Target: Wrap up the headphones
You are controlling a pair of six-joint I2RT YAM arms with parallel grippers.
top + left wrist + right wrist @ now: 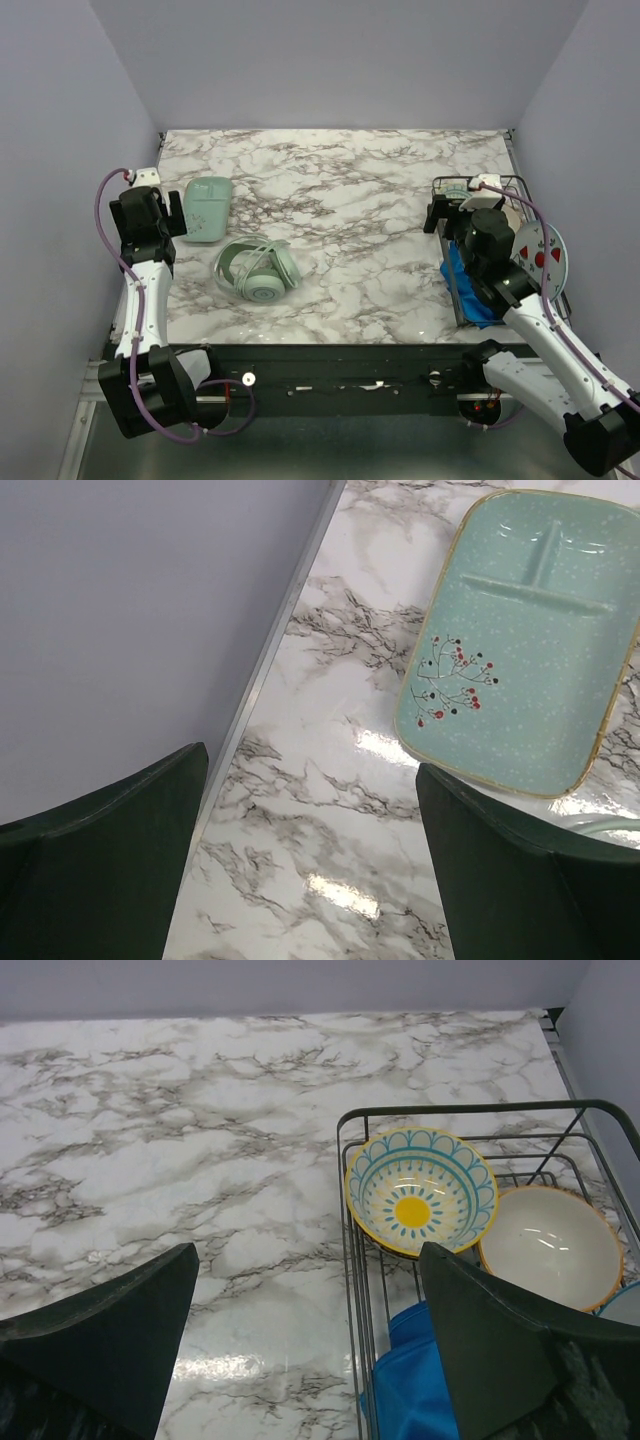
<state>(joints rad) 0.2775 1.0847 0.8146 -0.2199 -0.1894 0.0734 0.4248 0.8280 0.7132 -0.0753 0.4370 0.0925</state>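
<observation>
Both of my hands are empty: my left fingers [172, 213] stand wide apart over the far left edge of the desk [380, 200], and my right fingers [440, 215] are spread just as wide above the left rim of the wire rack [350, 1260]. The headphones [258, 270] lie flat on the desk, to the right of my left fingers and nearer my base, and well apart to the left of my right fingers. Neither hand touches them. Just ahead of my left fingers, toward the right one, sits a pale green plate [520, 650] with a small berry sprig on it, which has no part in this job. Ahead of my right fingers the rack holds a patterned bowl [420, 1190] and a white bowl [550, 1245] side by side, with a blue cloth [415, 1380] below them. From above, the cable seems to run in loops across the band and around the ear cups, with no loose length trailing over the marble. That view is too small for me to say whether the plug end is tucked in. I judge the winding to be at or near its end, with both hands drawn off. The next move calls for a closer look at the bundle. If a tail hangs free, my left fingers are the nearer ones to reach right, pinch it and lay it round once more.
</observation>
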